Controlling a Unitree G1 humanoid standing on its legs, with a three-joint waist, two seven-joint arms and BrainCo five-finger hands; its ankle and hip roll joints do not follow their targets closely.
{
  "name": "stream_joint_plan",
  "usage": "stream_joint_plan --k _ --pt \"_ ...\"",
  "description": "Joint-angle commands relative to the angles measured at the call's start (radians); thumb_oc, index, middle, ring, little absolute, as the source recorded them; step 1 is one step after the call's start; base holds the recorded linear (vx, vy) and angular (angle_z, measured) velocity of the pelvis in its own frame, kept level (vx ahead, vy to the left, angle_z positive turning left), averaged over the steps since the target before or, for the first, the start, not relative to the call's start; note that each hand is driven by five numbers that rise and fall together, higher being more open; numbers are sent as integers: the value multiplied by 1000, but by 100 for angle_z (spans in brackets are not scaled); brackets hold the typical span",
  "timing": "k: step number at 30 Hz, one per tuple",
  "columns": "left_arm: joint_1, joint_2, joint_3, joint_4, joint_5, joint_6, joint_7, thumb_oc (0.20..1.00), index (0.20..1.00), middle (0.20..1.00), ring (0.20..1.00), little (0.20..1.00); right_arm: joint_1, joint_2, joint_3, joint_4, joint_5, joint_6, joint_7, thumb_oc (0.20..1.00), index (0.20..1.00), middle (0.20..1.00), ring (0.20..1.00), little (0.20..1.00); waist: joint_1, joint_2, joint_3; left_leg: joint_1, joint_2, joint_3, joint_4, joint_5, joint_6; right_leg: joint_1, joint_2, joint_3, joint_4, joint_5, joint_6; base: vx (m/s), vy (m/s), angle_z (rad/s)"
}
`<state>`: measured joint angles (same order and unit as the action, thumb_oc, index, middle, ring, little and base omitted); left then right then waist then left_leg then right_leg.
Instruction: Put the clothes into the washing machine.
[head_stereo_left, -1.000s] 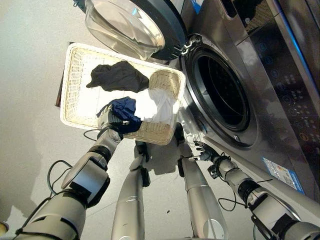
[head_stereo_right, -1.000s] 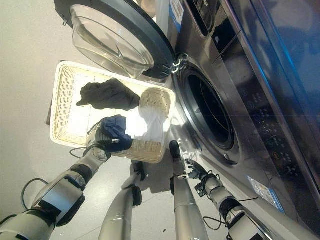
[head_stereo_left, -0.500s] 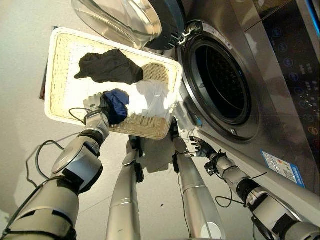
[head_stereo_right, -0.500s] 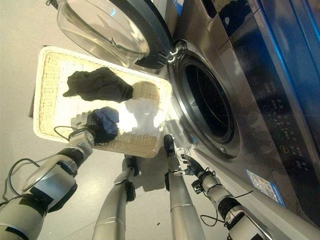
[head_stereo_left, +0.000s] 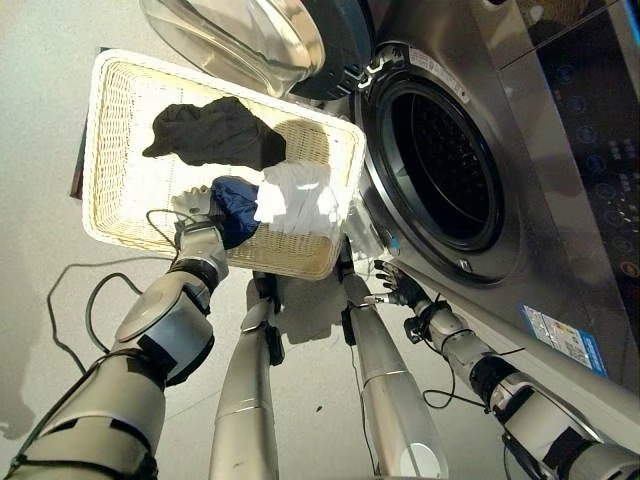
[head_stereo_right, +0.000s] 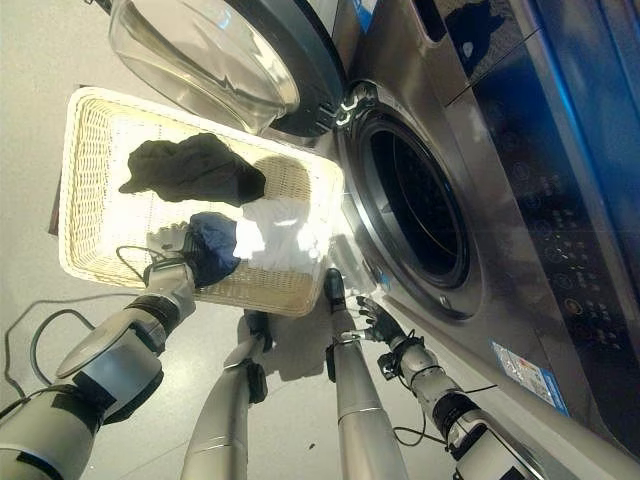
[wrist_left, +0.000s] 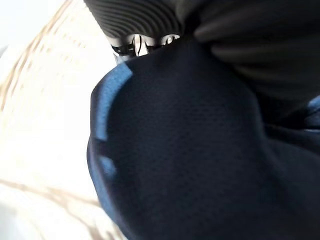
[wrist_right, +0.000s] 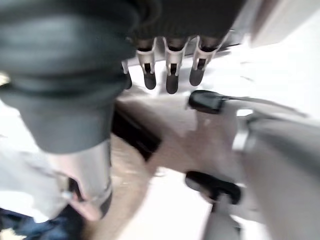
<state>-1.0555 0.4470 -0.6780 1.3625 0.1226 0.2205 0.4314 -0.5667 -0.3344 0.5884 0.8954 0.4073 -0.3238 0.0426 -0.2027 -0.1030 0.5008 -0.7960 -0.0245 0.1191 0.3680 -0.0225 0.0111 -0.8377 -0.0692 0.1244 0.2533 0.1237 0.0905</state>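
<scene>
A white wicker basket (head_stereo_left: 110, 120) stands on the floor beside the washing machine and holds a black garment (head_stereo_left: 215, 132), a white garment (head_stereo_left: 295, 195) and a navy blue garment (head_stereo_left: 235, 205). My left hand (head_stereo_left: 200, 238) reaches over the basket's near rim, its fingers curled into the navy garment (wrist_left: 190, 150), which is bunched against the white one. The washer's round drum opening (head_stereo_left: 445, 165) gapes dark, with its glass door (head_stereo_left: 250, 40) swung wide over the basket's far end. My right hand (head_stereo_left: 395, 290) hovers low by the washer's front, fingers (wrist_right: 170, 75) relaxed and holding nothing.
The open door overhangs the basket's far corner. The steel front of the machine (head_stereo_left: 560, 200) runs along the right. Bare pale floor (head_stereo_left: 40, 260) lies left of the basket.
The camera has shifted a little. My left hand has taken hold of the navy garment and gathered it into a tighter bunch near the basket's near rim. The right hand has hardly moved.
</scene>
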Motion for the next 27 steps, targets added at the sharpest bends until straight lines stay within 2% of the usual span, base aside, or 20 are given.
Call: stream_joint_plan --k 1,4,5,6,8,9,10,12,13,15,16,18,22,23,24,25,27 --pt "98 2 126 -45 -234 -162 96 200 200 200 200 200 39 -50 -28 -191 48 -36 -70 1000 1000 1000 1000 1000 7 22 19 37 -93 -23 16 -27 -19 38 61 -68 -64 32 -8 -25 -33 4" --pt "110 13 146 -70 -270 -171 125 200 200 200 200 200 44 -56 -35 -227 45 -32 -92 1000 1000 1000 1000 1000 11 27 19 44 -93 -26 12 -24 -22 44 60 -72 -63 29 -9 -23 -21 7" --pt "188 57 222 -185 -337 -192 194 200 200 200 200 200 75 -81 -70 -348 1 -37 -235 1000 1000 1000 1000 1000 33 48 19 75 -92 -42 -12 -10 -30 76 53 -86 -67 15 -12 -45 -36 15" --pt "198 60 230 -200 -341 -195 204 200 200 200 200 200 80 -83 -75 -360 -6 -36 -254 1000 1000 1000 1000 1000 35 51 19 79 -92 -45 -16 -9 -31 80 52 -88 -67 14 -13 -53 -46 18" --pt "267 68 282 -290 -362 -215 263 200 200 200 200 200 104 -91 -122 -417 -65 -46 -381 1000 1000 1000 1000 1000 53 68 19 104 -90 -61 -38 1 -32 104 49 -100 -65 0 -15 -32 -33 15" --pt "275 68 288 -298 -367 -223 276 200 200 200 200 200 108 -92 -128 -422 -74 -54 -400 1000 1000 1000 1000 1000 55 70 19 108 -90 -63 -41 2 -33 107 48 -102 -65 -1 -15 -45 -47 16" --pt "351 63 332 -394 -345 -242 333 200 200 200 200 200 133 -102 -179 -470 -101 -64 -460 1000 1000 1000 1000 1000 73 86 19 128 -90 -80 -64 11 -32 127 43 -117 -67 -12 -16 -33 -35 21" --pt "378 59 345 -432 -329 -239 353 222 222 222 222 222 143 -102 -193 -486 -107 -61 -472 1000 1000 1000 1000 1000 78 92 19 136 -91 -86 -72 14 -31 135 41 -123 -67 -15 -18 -30 -34 18" --pt "472 42 379 -547 -255 -268 427 426 426 426 426 426 181 -99 -243 -546 -140 -87 -503 1000 1000 1000 1000 1000 100 109 19 164 -92 -109 -98 23 -29 165 35 -142 -69 -28 -21 -29 -38 22" --pt "512 31 392 -607 -218 -277 452 432 432 432 432 432 200 -96 -262 -582 -150 -90 -502 1000 1000 1000 1000 1000 110 116 19 177 -92 -118 -111 29 -29 178 34 -150 -67 -35 -24 -30 -53 26" --pt "550 19 404 -666 -183 -296 467 360 360 360 360 360 212 -92 -273 -618 -165 -98 -493 1000 1000 1000 1000 1000 122 122 19 194 -91 -127 -130 38 -30 194 31 -160 -65 -44 -26 -27 -60 21" --pt "576 18 408 -725 -163 -299 471 316 316 316 316 316 213 -88 -278 -646 -175 -96 -484 1000 1000 1000 1000 1000 132 127 19 205 -90 -132 -146 48 -31 205 28 -167 -67 -46 -27 -28 -42 17" --pt "599 15 412 -777 -149 -331 458 310 310 310 310 310 211 -85 -272 -673 -178 -99 -442 1000 1000 1000 1000 1000 143 131 19 223 -87 -139 -166 57 -33 222 27 -177 -66 -55 -30 -14 -32 18" --pt "625 18 402 -861 -106 -327 404 423 423 423 423 423 206 -81 -251 -720 -188 -80 -380 1000 1000 1000 1000 1000 159 137 19 255 -79 -145 -207 75 -37 255 25 -195 -73 -65 -32 -42 -81 22" --pt "631 14 402 -890 -142 -363 339 489 489 489 489 489 197 -83 -237 -737 -196 -60 -347 1000 1000 1000 1000 1000 164 139 19 267 -76 -143 -225 84 -39 266 24 -203 -77 -67 -32 -34 -81 14" --pt "632 13 402 -895 -157 -385 310 501 501 501 501 501 195 -84 -234 -740 -198 -57 -333 1000 1000 1000 1000 1000 164 139 19 270 -75 -142 -228 86 -40 269 24 -205 -79 -67 -32 -24 -52 11" --pt "639 5 380 -978 -305 -475 57 464 464 464 464 464 172 -93 -202 -761 -188 -14 -258 1000 1000 1000 1000 1000 173 146 19 296 -70 -140 -259 99 -42 293 20 -219 -90 -69 -30 -13 -44 8"
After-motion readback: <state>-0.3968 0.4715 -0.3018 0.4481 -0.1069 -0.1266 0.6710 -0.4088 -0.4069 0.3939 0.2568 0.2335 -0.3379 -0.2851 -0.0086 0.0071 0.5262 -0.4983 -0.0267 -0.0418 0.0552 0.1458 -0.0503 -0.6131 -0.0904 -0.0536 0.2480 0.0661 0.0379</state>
